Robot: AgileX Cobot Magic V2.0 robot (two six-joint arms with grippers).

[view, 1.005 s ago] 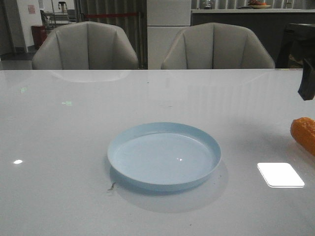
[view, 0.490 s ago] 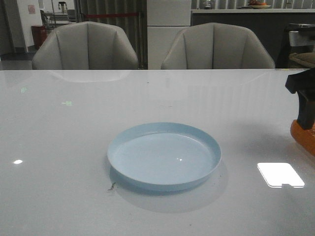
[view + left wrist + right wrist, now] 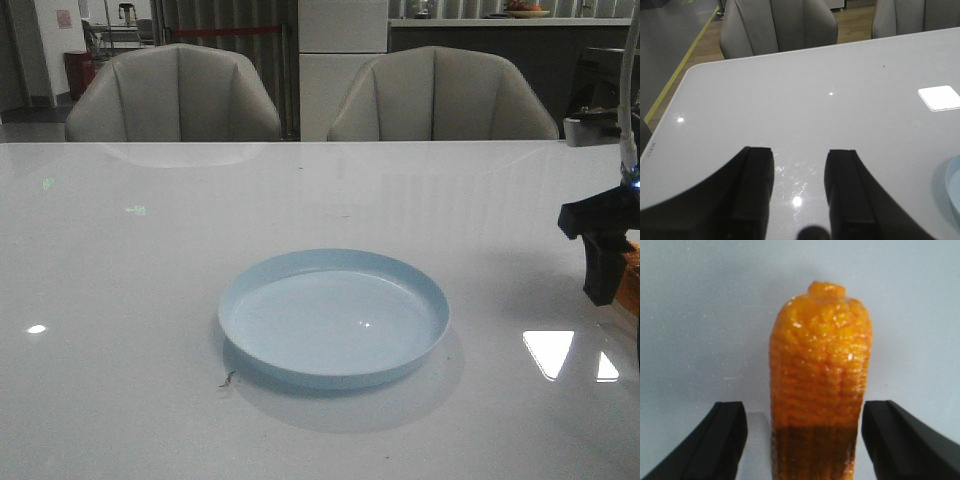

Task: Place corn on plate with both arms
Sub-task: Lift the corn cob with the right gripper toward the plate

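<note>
Right gripper [image 3: 802, 440], jaws spread wide, is straddling the corn [image 3: 820, 375] on the table [image 3: 130, 300] at its right edge, having descended and now covering most of the cob. Left gripper [image 3: 800, 192] is hovering open. The plate [image 3: 333, 317] is sitting unmoved at centre.

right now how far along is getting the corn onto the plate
Early. Nothing looks done yet: the plate is empty. In hand: the right hand is open with the corn lying on the table between its fingers, not gripped. The left hand is open over bare table. Left: grasp, lift, carry, set down.
</note>
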